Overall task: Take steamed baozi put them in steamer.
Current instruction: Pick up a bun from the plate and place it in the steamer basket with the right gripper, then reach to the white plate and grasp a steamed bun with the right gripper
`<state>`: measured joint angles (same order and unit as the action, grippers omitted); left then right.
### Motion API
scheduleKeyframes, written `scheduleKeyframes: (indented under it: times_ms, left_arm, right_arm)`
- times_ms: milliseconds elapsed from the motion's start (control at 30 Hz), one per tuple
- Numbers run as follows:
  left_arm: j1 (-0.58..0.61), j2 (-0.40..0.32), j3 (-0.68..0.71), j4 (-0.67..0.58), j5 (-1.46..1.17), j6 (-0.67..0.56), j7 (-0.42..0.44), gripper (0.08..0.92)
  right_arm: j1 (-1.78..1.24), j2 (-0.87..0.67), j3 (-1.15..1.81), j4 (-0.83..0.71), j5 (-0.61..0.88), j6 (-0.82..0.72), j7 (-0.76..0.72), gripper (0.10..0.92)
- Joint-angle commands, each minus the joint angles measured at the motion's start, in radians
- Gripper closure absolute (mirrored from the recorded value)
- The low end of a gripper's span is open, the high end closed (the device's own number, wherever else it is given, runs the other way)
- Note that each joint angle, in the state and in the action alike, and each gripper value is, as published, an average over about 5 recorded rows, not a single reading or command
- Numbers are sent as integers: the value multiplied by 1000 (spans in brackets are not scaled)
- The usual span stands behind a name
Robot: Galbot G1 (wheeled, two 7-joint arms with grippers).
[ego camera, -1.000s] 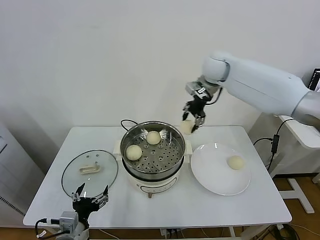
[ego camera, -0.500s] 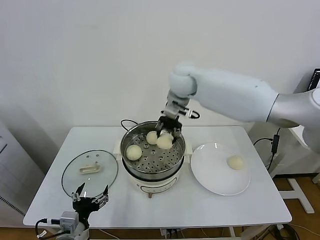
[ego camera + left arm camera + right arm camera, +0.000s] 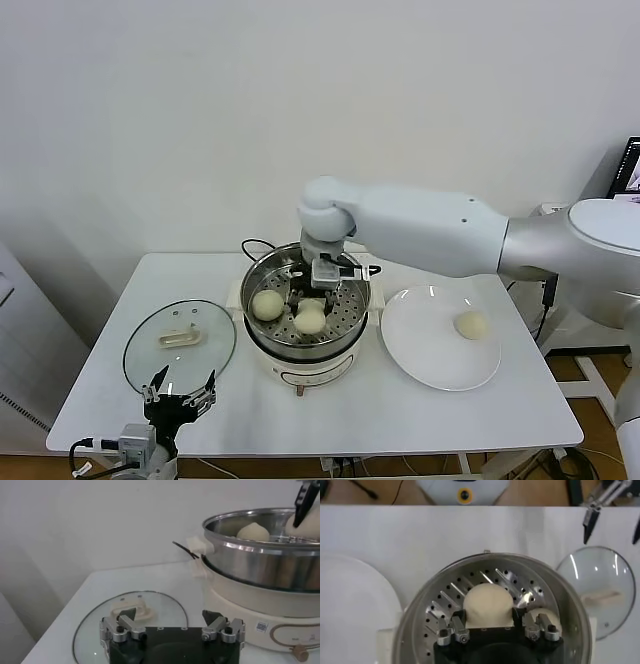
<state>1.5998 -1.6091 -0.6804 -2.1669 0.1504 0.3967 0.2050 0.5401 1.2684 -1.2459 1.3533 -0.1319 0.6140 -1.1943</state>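
Observation:
The steamer stands mid-table, shiny steel on a cream base. My right gripper reaches down into it, shut on a steamed baozi low over the perforated tray. In the right wrist view that bun fills the gap between the fingers of my right gripper. A second baozi rests on the tray to its left. Another baozi lies on the white plate. My left gripper is parked open near the table's front left edge.
The round glass lid with its cream handle lies flat left of the steamer, just beyond my left gripper. A black cord runs behind the steamer. My right arm stretches over the plate's far side.
My right gripper carried its baozi from behind the steamer's right rim over the pot and down toward the tray's front. The left arm stayed still.

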Motion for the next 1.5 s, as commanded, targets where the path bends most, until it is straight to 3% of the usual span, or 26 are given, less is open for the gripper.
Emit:
scheduleKeyframes:
  times_ms: [33,400,700,833,1033,1167,1333,1500]
  left_arm:
    - [0,-13,0,1,0,0,0,177]
    - [1,-15,0,2,-1,-1,0,177]
    - [5,-15,2,-2,2,-1,1,177]
    - [9,-13,1,-7,0,-2,3,177]
    - [3,-9,1,-18,-47,9,9,177]
    - [-3,-1,2,-23,-77,19,16,177]
    - [-4,6,3,-26,-108,22,17,177]
    - [-5,8,2,-27,-129,27,21,177]
  right_arm:
    - [-51,19,2,21,-88,32,27,457]
    - [-74,11,-1,15,-109,-11,54,443]
    - [-13,-38,41,39,2,-131,12,233]
    - [51,-134,95,70,117,-324,-60,204]
    - [147,-342,126,55,401,-877,-104,203]
    - [177,-461,130,19,491,-1065,-105,203]
    - [161,-611,137,-1,457,-1085,-130,203]
    - [50,-705,206,-41,294,-949,-154,203]
